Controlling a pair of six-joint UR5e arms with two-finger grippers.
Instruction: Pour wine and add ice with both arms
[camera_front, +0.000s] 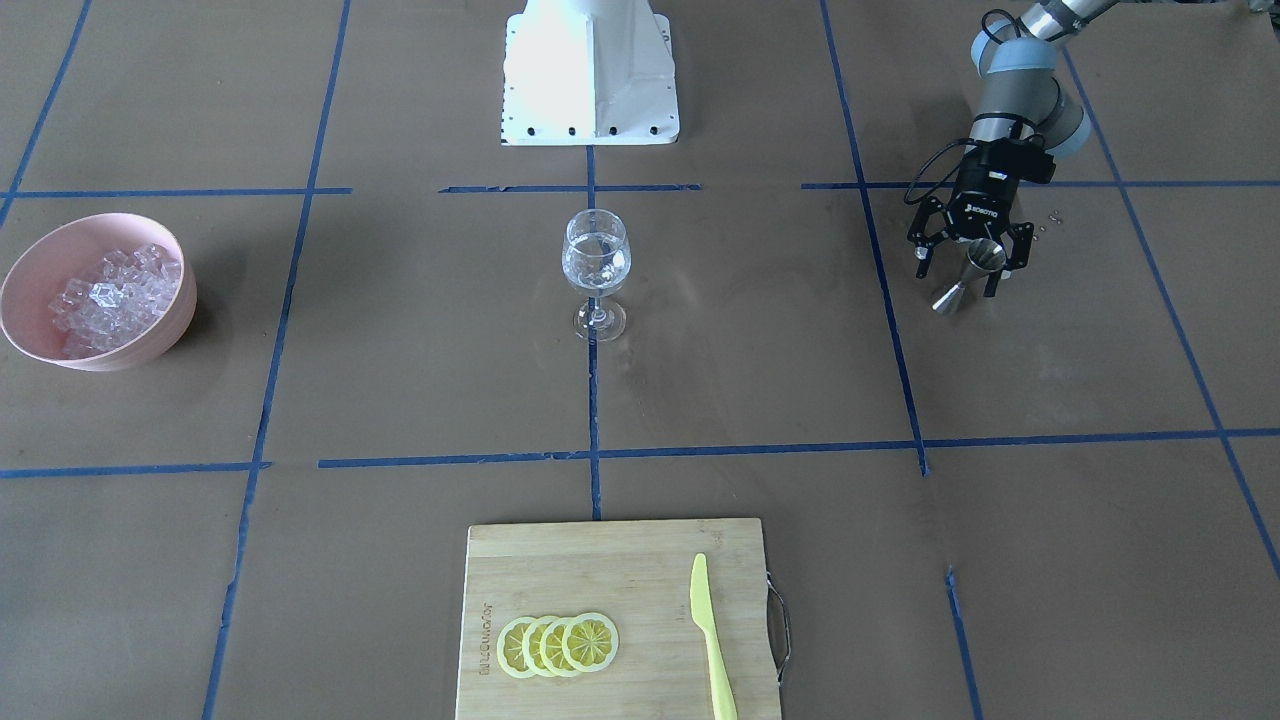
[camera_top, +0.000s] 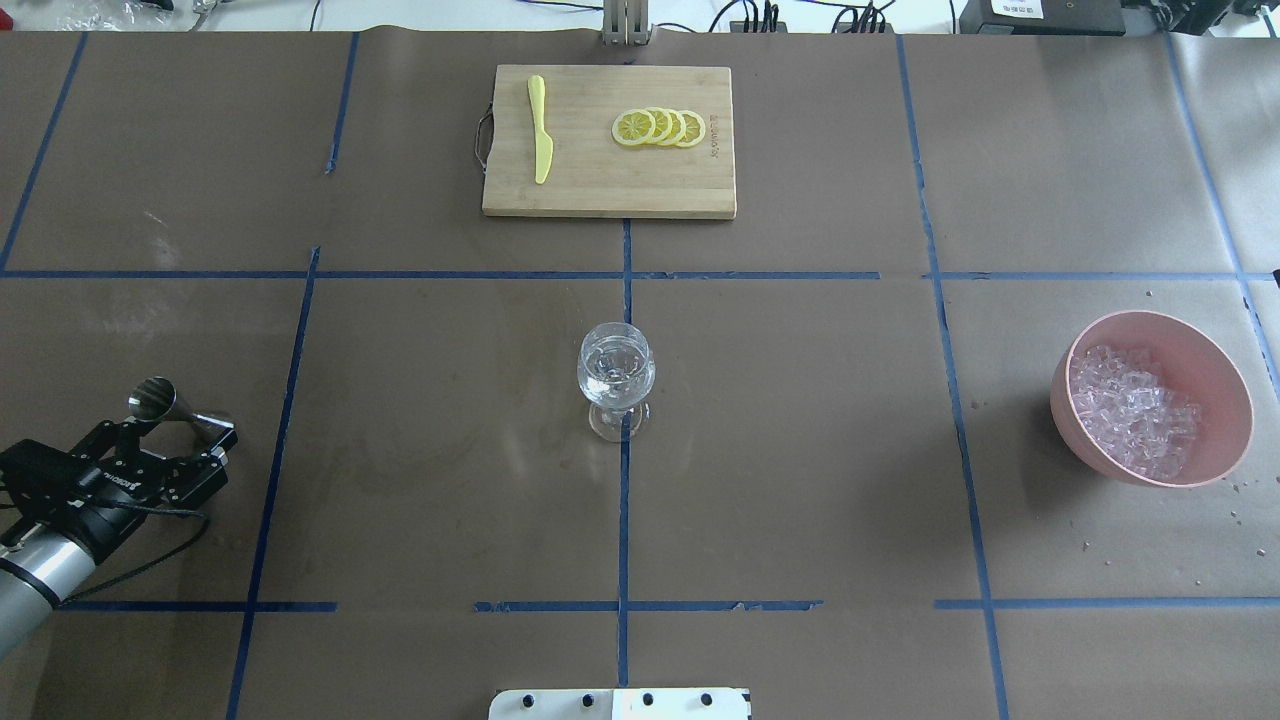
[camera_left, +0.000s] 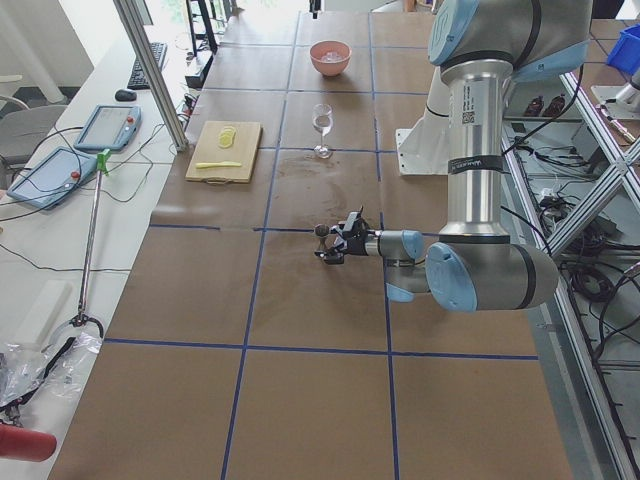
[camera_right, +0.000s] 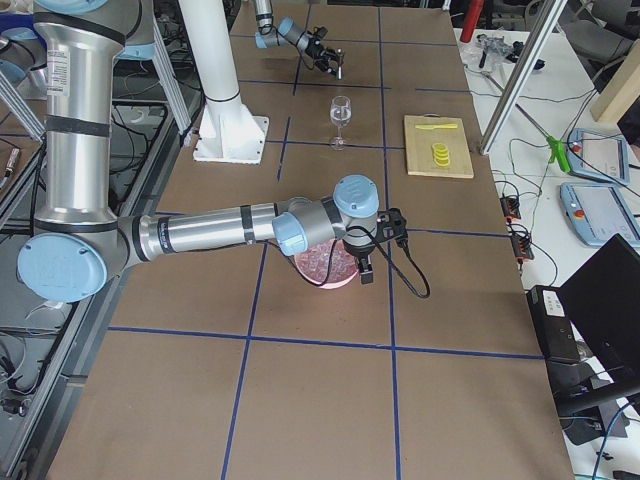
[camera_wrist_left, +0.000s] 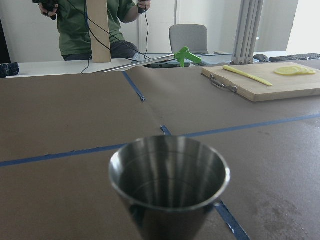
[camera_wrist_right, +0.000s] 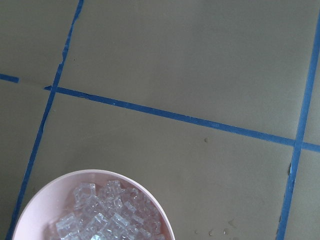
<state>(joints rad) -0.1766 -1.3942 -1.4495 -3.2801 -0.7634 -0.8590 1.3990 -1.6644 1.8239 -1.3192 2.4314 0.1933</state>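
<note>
Brown paper-covered bench (camera_top: 800, 450), blue tape grid.
Silver-grey right arm (camera_right: 200, 235): black hand (camera_right: 362, 272) above the bowl, open and empty.
Left arm (camera_left: 480, 200): hand (camera_front: 957, 281) lower left overhead, fingers spread.
Pink round bowl (camera_top: 1205, 360), right: clear ice cubes (camera_top: 1130, 415).
Stemmed clear glass (camera_front: 596, 262), centre: colourless wine (camera_front: 596, 270).
Steel double-cone jigger (camera_wrist_left: 169, 180), between the left fingers.

Brown table (camera_top: 800, 450) crossed by blue tape lines (camera_top: 450, 274). Pink bowl (camera_top: 1225, 390), clear glassy ice (camera_top: 1130, 415). Pale wooden board (camera_top: 600, 180), yellow lemon slices (camera_top: 660, 127), yellow-green knife (camera_top: 541, 130). Shiny silver metal cup (camera_wrist_left: 170, 175). Colourless wine glass (camera_top: 615, 375).
</note>
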